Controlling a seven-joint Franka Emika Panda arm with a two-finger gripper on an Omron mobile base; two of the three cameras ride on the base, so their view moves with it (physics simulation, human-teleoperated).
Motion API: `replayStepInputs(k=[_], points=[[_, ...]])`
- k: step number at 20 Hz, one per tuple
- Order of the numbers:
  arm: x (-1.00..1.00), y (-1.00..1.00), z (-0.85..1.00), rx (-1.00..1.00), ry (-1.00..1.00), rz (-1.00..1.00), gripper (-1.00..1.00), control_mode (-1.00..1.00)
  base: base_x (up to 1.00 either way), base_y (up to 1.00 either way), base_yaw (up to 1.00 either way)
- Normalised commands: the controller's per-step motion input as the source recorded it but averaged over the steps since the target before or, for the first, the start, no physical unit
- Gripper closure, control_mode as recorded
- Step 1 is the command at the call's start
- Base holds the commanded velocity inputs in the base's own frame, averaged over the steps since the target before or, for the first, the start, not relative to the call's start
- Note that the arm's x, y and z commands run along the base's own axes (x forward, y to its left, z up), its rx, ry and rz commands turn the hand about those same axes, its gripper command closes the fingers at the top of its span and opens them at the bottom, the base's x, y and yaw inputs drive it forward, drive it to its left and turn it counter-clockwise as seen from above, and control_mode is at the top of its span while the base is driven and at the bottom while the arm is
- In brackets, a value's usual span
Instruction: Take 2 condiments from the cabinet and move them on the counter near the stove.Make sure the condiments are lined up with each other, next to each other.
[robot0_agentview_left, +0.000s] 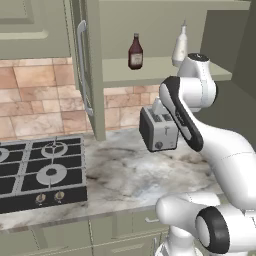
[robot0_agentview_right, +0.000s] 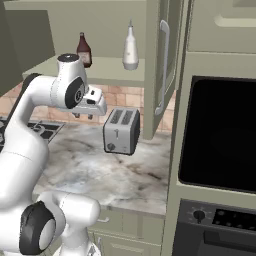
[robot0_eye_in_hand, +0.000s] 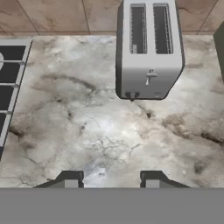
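The cabinet (robot0_agentview_left: 150, 72) stands open, and both condiments are upright on its shelf. The dark red-brown bottle (robot0_agentview_left: 135, 52) (robot0_agentview_right: 84, 50) is on the left and the white narrow-necked bottle (robot0_agentview_left: 180, 47) (robot0_agentview_right: 130, 50) on the right, well apart. My gripper (robot0_agentview_right: 83, 116) (robot0_eye_in_hand: 111, 179) hangs below shelf level and points down at the marble counter (robot0_eye_in_hand: 87, 131) (robot0_agentview_left: 125, 170). Its fingers are apart with nothing between them. The black stove (robot0_agentview_left: 40, 170) (robot0_eye_in_hand: 8, 78) lies to the left.
A silver two-slot toaster (robot0_agentview_left: 159, 130) (robot0_agentview_right: 121, 131) (robot0_eye_in_hand: 148, 48) stands on the counter under the cabinet, just ahead of the gripper. The open cabinet door (robot0_agentview_left: 85, 65) juts out between stove and toaster. A black built-in oven (robot0_agentview_right: 220, 135) fills the right.
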Motion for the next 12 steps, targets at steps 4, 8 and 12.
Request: replayStepInputs(k=[4,8,12], points=[[-0.17,0.0,0.0,0.0,0.0,0.0,-1.0,-1.0,0.0,0.0,0.0],[-0.46,0.0,0.0,0.0,-0.09,0.0,-1.0,-1.0,0.0,0.0,0.0],[-0.4,0.0,0.22,0.0,-0.18,-0.02,-1.0,-1.0,0.0,0.0,0.0]])
